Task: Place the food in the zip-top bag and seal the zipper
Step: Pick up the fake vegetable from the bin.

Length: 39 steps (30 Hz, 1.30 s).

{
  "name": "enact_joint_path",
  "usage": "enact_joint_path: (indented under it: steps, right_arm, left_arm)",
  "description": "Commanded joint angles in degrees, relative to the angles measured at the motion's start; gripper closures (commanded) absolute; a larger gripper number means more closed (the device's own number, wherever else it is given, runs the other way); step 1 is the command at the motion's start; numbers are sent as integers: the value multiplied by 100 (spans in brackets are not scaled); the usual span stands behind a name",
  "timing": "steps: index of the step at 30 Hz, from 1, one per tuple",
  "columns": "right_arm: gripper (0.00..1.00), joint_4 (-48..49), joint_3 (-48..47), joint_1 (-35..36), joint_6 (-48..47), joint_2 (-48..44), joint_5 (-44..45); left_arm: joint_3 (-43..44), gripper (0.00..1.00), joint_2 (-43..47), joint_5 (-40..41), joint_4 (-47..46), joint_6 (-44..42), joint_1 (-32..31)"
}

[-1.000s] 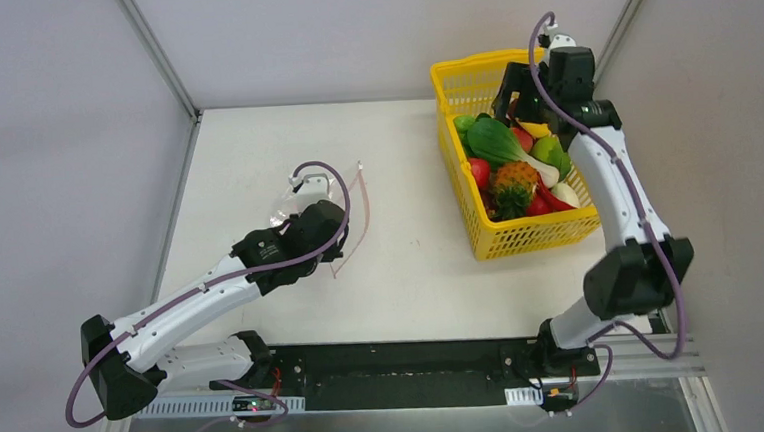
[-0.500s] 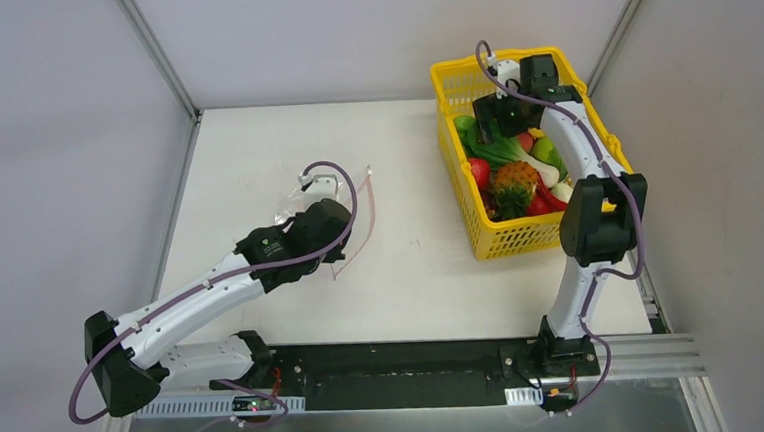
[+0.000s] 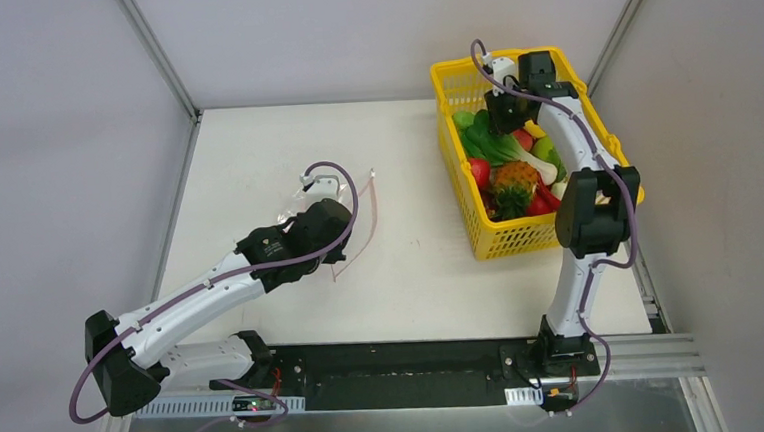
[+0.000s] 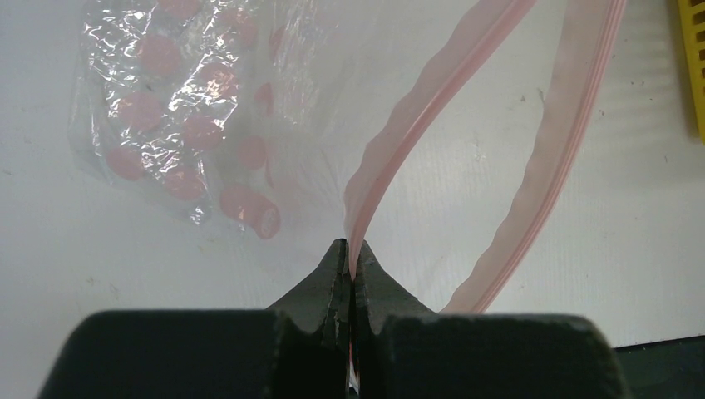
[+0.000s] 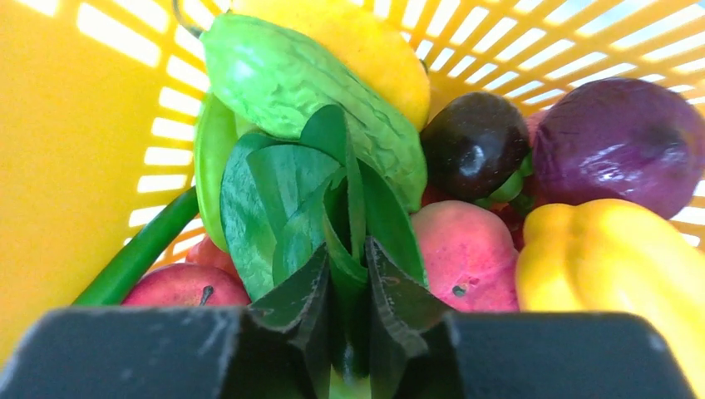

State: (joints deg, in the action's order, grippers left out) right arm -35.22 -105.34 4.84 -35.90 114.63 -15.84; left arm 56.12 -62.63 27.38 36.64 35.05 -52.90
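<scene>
Overhead, the left arm (image 3: 212, 281) hides most of the bag (image 4: 166, 125). Its zipper (image 4: 416, 116) runs away from the left fingers (image 4: 332, 283) pinching it; right fingers (image 5: 303, 291) clamp a leaf (image 5: 337, 208).

white table (image 3: 422, 274), pale, perhaps grey walls (image 3: 346, 28)

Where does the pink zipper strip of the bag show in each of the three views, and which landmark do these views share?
Top external: the zipper is a thin pink curve just right of the left arm, left of centre.
Left wrist: two pink strips at centre; the left end effector pinches one.
Right wrist: not in it.
Shared landmark: the yellow basket, a sliver at the left wrist view's right edge, filling the right wrist view.
</scene>
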Motion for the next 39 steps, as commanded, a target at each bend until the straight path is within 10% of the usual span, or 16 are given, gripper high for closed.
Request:
enact_joint_path:
  steps: [1, 14, 19, 39]
  right_arm:
    - [91, -16, -510, 8, 260, -254, 90]
    - [100, 2979, 2002, 9, 1432, -2686, 843]
    - [100, 2750, 1881, 8, 2131, -2962, 993]
    - [100, 4914, 2708, 8, 6118, -4833, -1765]
  left_arm:
    - [172, 100, 38, -30, 28, -77, -36]
    - [110, 100, 90, -120, -15, -7, -35]
    - [118, 100, 109, -131, -34, 17, -35]
    - [160, 100, 278, -537, -209, 187, -24]
